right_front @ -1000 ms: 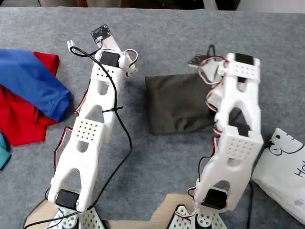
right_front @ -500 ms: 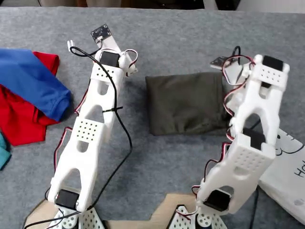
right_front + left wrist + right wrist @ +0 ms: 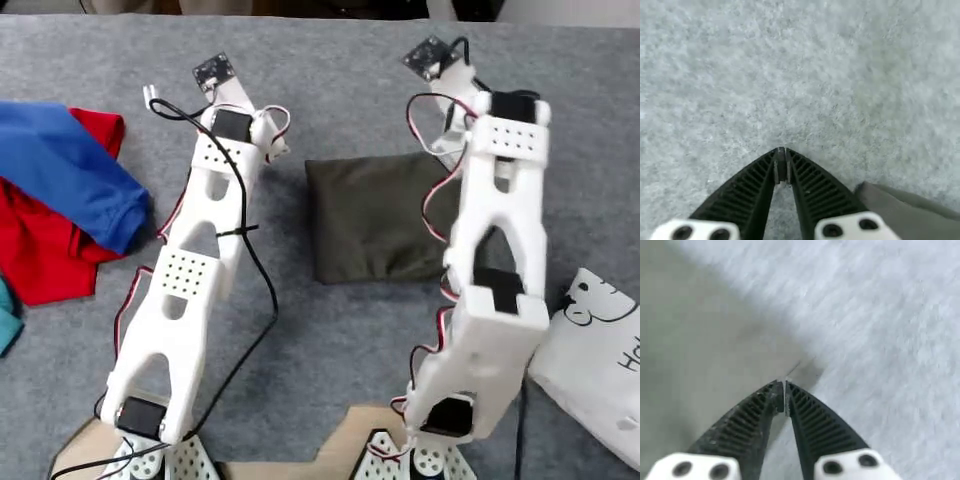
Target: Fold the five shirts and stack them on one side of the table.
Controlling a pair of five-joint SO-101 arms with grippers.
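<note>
A folded dark olive shirt (image 3: 385, 215) lies in the middle of the grey felt table (image 3: 330, 90). At the left edge a blue shirt (image 3: 65, 170) lies crumpled over a red shirt (image 3: 45, 255), with a teal bit (image 3: 5, 325) below them. A white printed shirt (image 3: 595, 350) lies at the right front. My left gripper (image 3: 781, 167) is shut and empty over bare felt, a corner of the olive shirt (image 3: 905, 210) beside it. My right gripper (image 3: 784, 392) is shut, its tips at the far right edge of the olive shirt (image 3: 695, 335).
The left arm (image 3: 195, 250) stretches from the front edge toward the back, left of the olive shirt. The right arm (image 3: 495, 260) lies over the shirt's right side. Bare felt runs along the back and between the piles.
The right arm swung out to the right off the olive shirt, then stretched toward the back past its far right corner. The left arm and the shirts stayed put.
</note>
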